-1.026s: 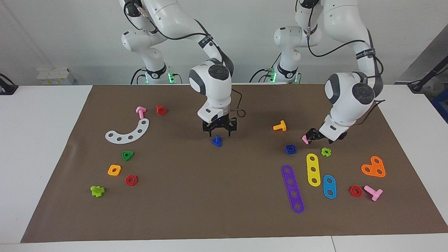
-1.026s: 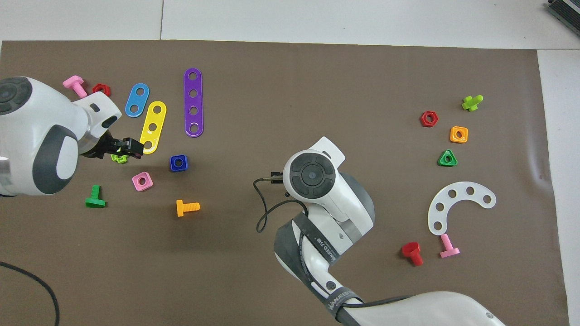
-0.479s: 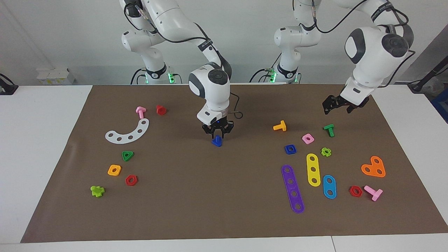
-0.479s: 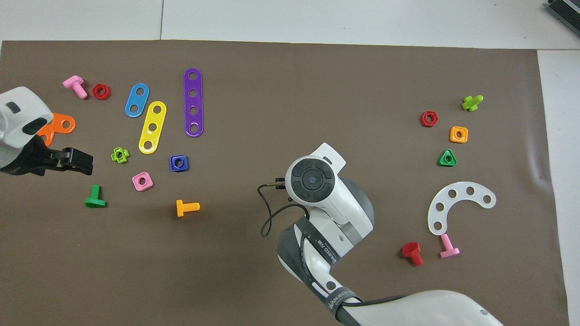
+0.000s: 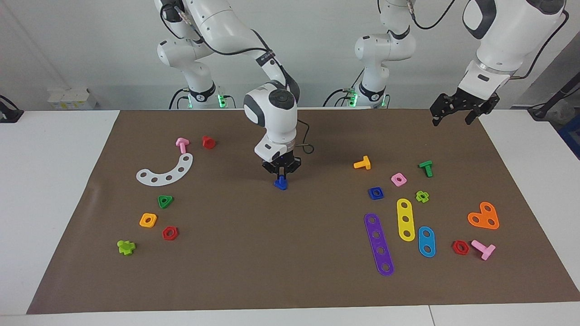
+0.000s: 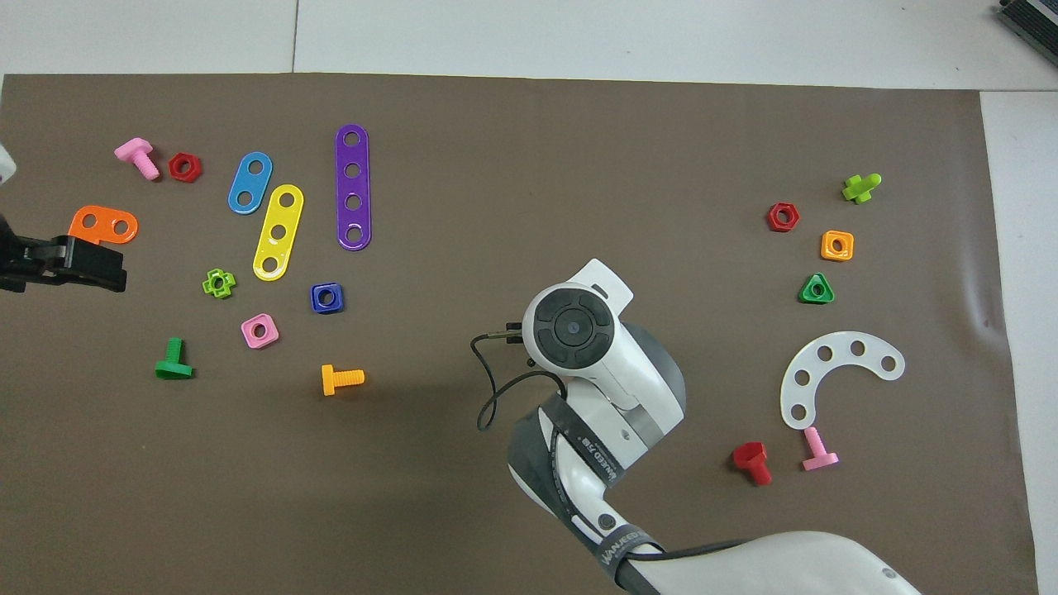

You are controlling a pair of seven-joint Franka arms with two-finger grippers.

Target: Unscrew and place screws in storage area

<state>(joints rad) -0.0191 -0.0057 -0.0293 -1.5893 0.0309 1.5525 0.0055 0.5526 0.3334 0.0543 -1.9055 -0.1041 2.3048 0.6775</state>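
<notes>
A royal-blue screw [image 5: 281, 183] stands head down on the brown mat [image 5: 290, 253] near the table's middle. My right gripper [image 5: 281, 172] points straight down over it, with its fingers shut on the upright stem. In the overhead view the right arm's hand [image 6: 570, 326] hides the screw. The matching blue square nut [image 5: 376, 193] lies apart from it, toward the left arm's end, and also shows in the overhead view [image 6: 327, 297]. My left gripper [image 5: 453, 113] is open and empty, raised high over the mat's edge at the left arm's end; it also shows in the overhead view [image 6: 70, 263].
Near the blue nut lie a pink nut [image 5: 398, 179], a green bolt [image 5: 426, 168], an orange bolt [image 5: 362, 163], a lime nut [image 5: 422, 196] and purple, yellow and blue strips. A white curved plate [image 5: 166, 171] and several small nuts and bolts lie toward the right arm's end.
My right gripper's fingers have closed on the blue screw's stem. My left gripper has risen away toward its own end of the table.
</notes>
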